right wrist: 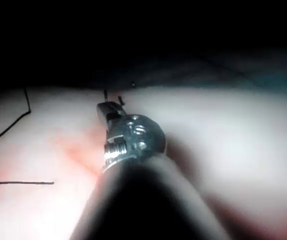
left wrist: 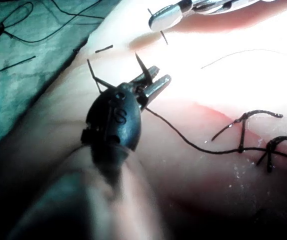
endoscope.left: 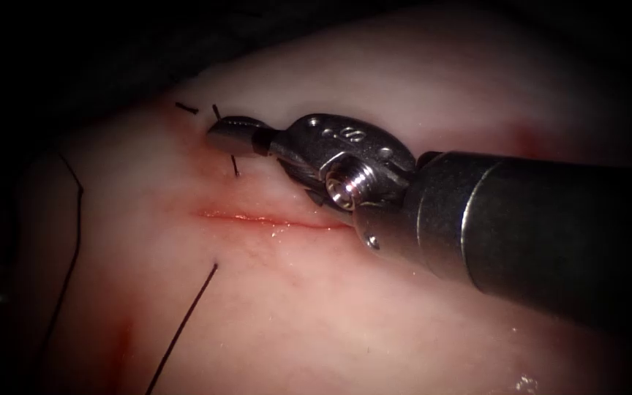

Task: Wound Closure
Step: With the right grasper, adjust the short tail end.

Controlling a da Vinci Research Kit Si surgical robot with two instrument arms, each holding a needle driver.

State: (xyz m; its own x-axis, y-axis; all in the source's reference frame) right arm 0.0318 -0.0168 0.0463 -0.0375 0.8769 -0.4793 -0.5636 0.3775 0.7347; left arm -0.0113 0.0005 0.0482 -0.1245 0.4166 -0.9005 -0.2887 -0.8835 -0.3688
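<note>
The tissue [endoscope.left: 345, 314] has a short red cut [endoscope.left: 272, 218] running across it. Just beyond the cut's left end, my right tool [endoscope.left: 222, 136] is shut on a short piece of thread [endoscope.left: 235, 165] that sticks out above and below its jaws; this tool [left wrist: 164, 18] also appears in the left wrist view. My left tool [left wrist: 154, 80] is open beside a long thread [left wrist: 183, 137] that leads to tied knots [left wrist: 241, 148]. A dark pointed piece [left wrist: 140, 62] rises from its jaws; I cannot tell whether it is thread or needle.
A long thread [endoscope.left: 181, 329] leaves the tissue below the cut and runs down and left. Another strand [endoscope.left: 74, 227] lies at the tissue's left edge. Short cut ends [endoscope.left: 186, 108] lie near the right tool. Green cloth [left wrist: 18, 75] with loose thread borders the tissue.
</note>
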